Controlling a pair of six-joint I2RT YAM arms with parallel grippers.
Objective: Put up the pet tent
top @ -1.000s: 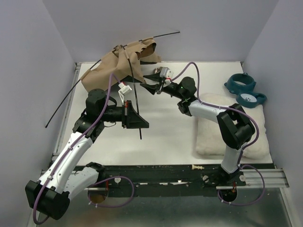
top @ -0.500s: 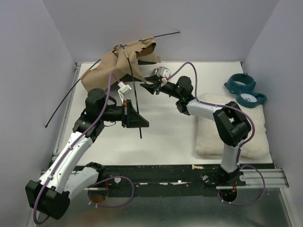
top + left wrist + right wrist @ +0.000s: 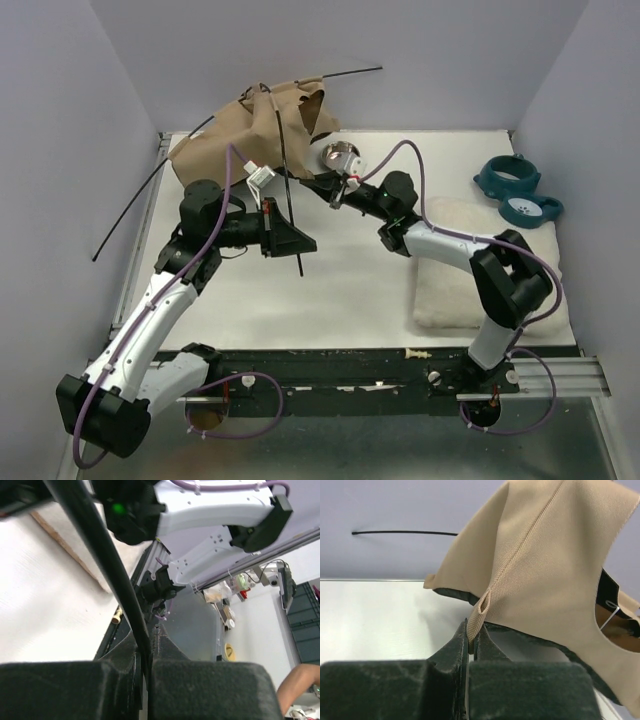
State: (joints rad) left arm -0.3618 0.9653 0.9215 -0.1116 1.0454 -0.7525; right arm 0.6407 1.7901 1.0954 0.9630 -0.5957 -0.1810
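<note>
The pet tent lies crumpled at the table's far left, tan fabric with black trim. One thin black pole arcs through it, from beyond the table's left edge to the back wall. A second pole runs down from the tent's top toward me. My left gripper is shut on this second pole near its lower end; in the left wrist view the pole passes between the closed fingers. My right gripper is shut on a tan sleeve end at the tent's lower edge.
A white fluffy cushion lies at the right under my right arm. The teal bowl stand sits at the far right by the wall. Walls close in the left, back and right; a black rail runs along the near edge.
My right gripper has closed on the tent's fabric sleeve and shifted slightly toward me. My left arm has nudged the held pole a little toward the back wall, and the tent has lifted slightly.
</note>
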